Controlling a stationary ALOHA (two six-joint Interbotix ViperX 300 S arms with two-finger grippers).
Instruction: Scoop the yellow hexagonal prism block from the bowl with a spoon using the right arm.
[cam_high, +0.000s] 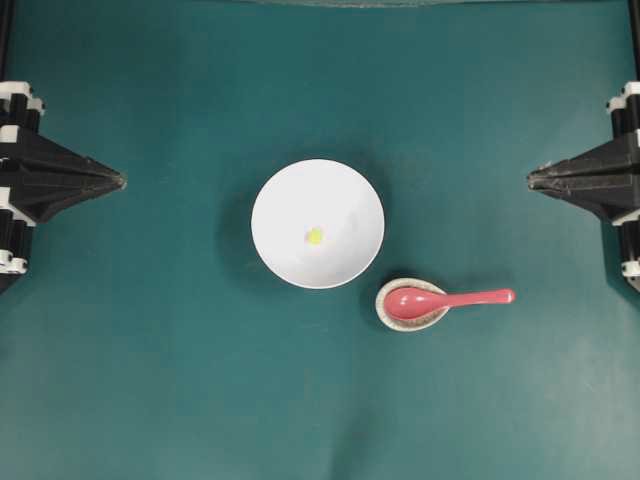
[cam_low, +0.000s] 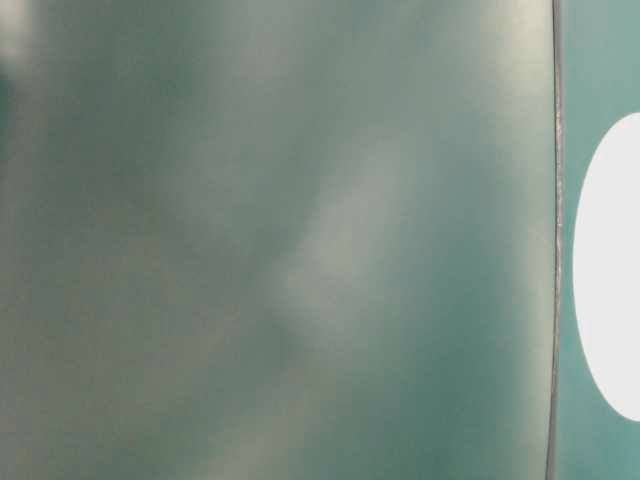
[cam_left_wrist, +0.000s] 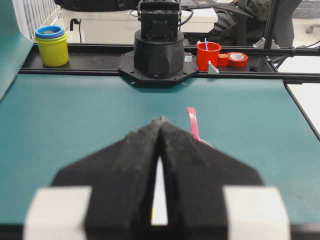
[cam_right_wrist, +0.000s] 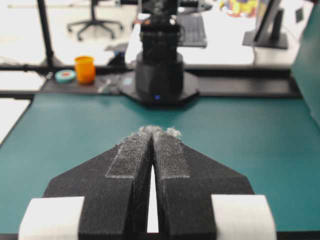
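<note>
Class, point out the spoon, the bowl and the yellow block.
spoon (cam_high: 412, 302), overhead view, on its scoop.
bowl (cam_high: 290, 190), overhead view, on its bare inner wall.
yellow block (cam_high: 314, 236), overhead view, on its top face.

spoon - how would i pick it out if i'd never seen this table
Start at the large white bowl mid-table on the green mat. Just beyond its lower right edge sits a small speckled dish. The spoon rests its scoop in that dish, handle pointing right; it is the only glossy pinkish-red thing there.

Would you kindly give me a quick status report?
Both end effectors, left and right, shut, empty. Yellow block in bowl. Spoon resting in small dish, unobstructed.
</note>
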